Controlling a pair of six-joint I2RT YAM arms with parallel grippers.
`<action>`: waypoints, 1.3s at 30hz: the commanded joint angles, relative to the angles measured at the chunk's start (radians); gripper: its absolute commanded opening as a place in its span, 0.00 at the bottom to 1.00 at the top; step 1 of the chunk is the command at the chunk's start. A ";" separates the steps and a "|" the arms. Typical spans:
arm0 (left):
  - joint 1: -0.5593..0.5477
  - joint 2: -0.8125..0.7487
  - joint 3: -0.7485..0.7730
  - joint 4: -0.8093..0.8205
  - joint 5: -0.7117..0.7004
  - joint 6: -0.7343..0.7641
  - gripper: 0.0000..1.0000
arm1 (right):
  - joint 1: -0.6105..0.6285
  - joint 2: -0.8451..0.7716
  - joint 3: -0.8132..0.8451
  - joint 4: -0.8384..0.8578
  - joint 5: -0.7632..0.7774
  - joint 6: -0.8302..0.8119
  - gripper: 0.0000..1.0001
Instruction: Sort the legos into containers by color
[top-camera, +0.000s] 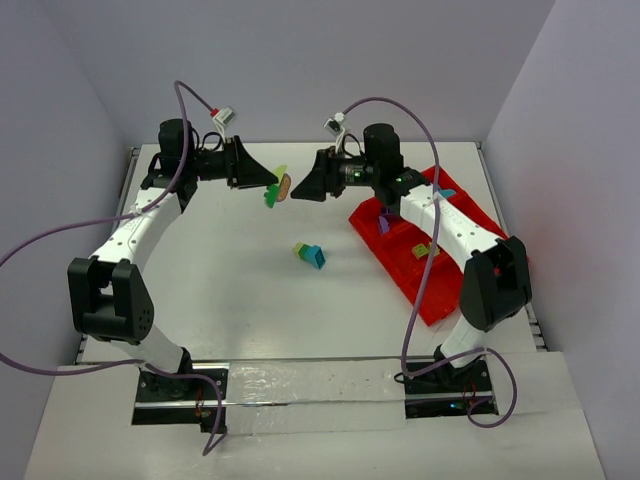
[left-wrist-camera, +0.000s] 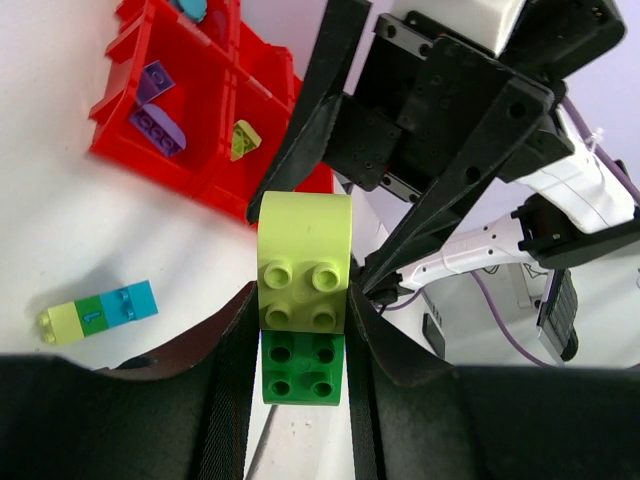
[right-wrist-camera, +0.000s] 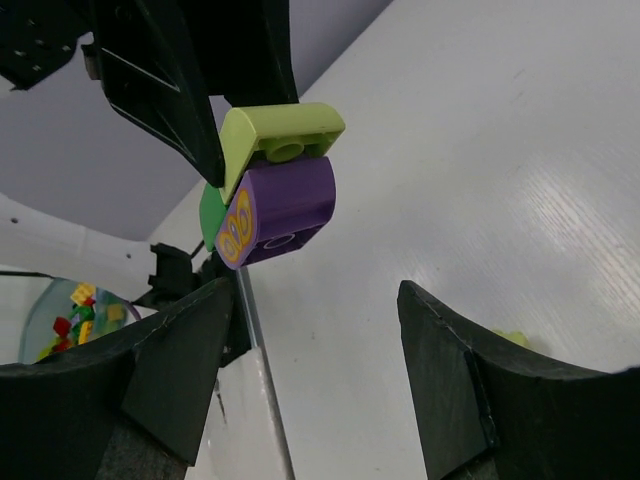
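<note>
My left gripper (top-camera: 268, 185) is shut on a snapped stack held above the table: a pale yellow-green brick (left-wrist-camera: 304, 262) on a dark green brick (left-wrist-camera: 302, 366), with a purple brick (right-wrist-camera: 280, 208) bearing an orange print on its far side. The stack shows in the top view (top-camera: 277, 187) too. My right gripper (top-camera: 303, 188) faces it, open and empty, a short way off. A second stack (top-camera: 309, 255) of pale yellow, green and teal bricks lies mid-table. The red tray (top-camera: 400, 262) at the right holds purple, teal and yellow pieces.
The tray (left-wrist-camera: 130, 140) lies under my right arm, with purple pieces (left-wrist-camera: 155, 128) in one compartment and a yellow piece (left-wrist-camera: 243, 139) in another. The loose stack (left-wrist-camera: 97, 313) lies left of the tray. Purple cables hang from both arms.
</note>
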 joint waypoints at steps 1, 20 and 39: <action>-0.003 -0.021 0.026 0.128 0.065 -0.048 0.00 | -0.005 0.018 0.038 0.166 -0.091 0.098 0.75; -0.003 -0.031 0.022 0.109 0.078 -0.034 0.00 | -0.004 0.083 0.053 0.367 -0.175 0.264 0.67; -0.012 -0.039 0.014 0.134 0.093 -0.053 0.00 | 0.002 0.131 0.005 0.644 -0.244 0.475 0.49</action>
